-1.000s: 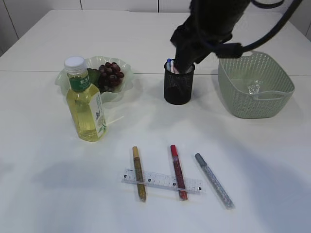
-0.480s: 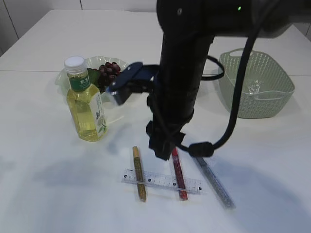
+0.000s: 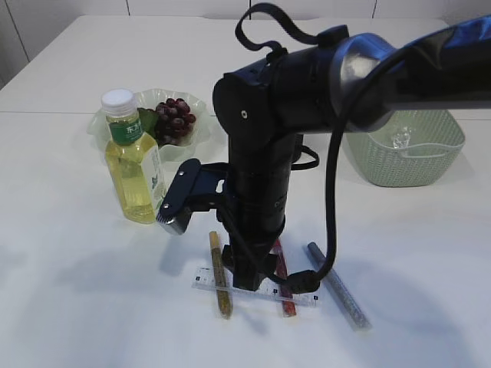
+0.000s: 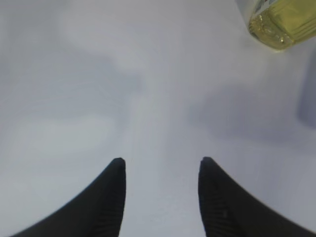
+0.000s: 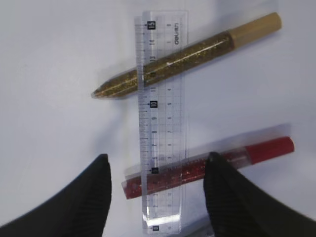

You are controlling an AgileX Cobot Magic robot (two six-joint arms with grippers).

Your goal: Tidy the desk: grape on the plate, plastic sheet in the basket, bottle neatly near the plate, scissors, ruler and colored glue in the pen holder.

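now the right gripper (image 5: 155, 173) is hanging with its jaws spread and holding nothing, above the clear ruler (image 5: 162, 118) lying across the gold glue pen (image 5: 187, 57) and red glue pen (image 5: 212, 168). meanwhile the left gripper (image 4: 162, 170) is sitting spread apart over bare table (image 4: 98, 89) near the bottle (image 4: 281, 22).

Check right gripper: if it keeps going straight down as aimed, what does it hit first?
Likely the clear ruler, which runs between the open right gripper fingertips, lying over the red glue pen and gold glue pen. Height above it is unclear.
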